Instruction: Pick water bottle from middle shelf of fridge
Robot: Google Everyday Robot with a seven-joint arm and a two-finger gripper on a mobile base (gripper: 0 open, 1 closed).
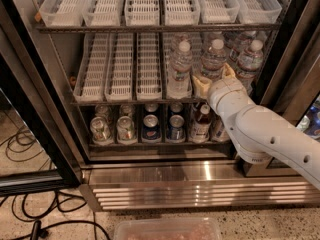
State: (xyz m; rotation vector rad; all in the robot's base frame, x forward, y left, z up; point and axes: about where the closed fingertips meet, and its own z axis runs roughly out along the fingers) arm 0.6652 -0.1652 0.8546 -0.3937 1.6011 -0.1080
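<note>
on the middle shelf (129, 102), end effector (214, 79) straddles water bottle (213, 58).

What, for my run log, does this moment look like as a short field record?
fridge: door open, three shelf levels in view
middle shelf: lane trays without bottles on the left, bottles on the right
water bottle: centre one of three in the front row, upright, capped
gripper: at the shelf's front edge, against the lower part of the centre bottle
lower shelf: cans in a row, a dark drink bottle to their right
floor: cables at left
</note>
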